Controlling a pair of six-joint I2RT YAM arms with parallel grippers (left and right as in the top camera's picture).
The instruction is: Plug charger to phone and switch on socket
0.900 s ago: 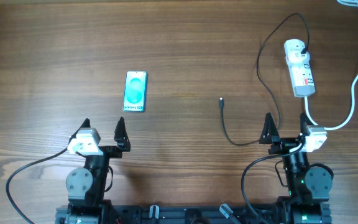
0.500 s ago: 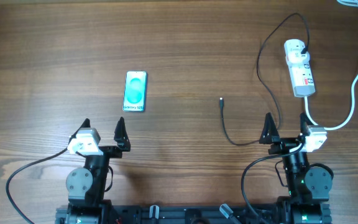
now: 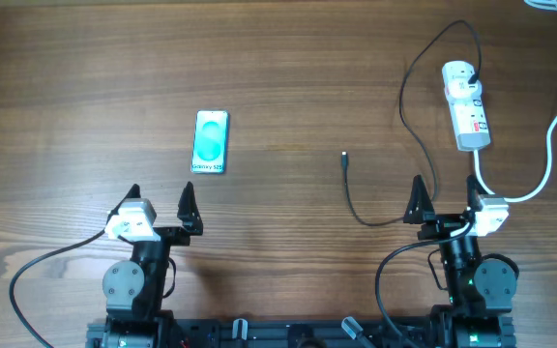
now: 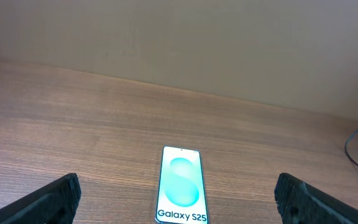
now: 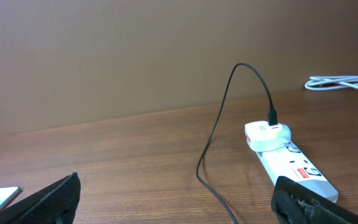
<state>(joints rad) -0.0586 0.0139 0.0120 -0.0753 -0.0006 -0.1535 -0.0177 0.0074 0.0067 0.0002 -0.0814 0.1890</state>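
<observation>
The phone (image 3: 210, 141) lies flat on the wooden table, cyan screen up, left of centre; in the left wrist view the phone (image 4: 181, 185) sits straight ahead between the fingers, some way off. The charger cable (image 3: 409, 116) runs from its black plug in the white socket strip (image 3: 465, 106) down to a small connector tip (image 3: 344, 156) lying free near the table's middle. My left gripper (image 3: 161, 198) stands open and empty near the front edge, below the phone. My right gripper (image 3: 445, 193) is open too, with the charger cable (image 5: 211, 158) and the socket (image 5: 288, 162) ahead.
A thick white cord (image 3: 554, 126) curves from the socket's near end off the right edge of the table, passing close to my right gripper. Each arm's base stands at the table's front edge. A bare wall backs the table in both wrist views.
</observation>
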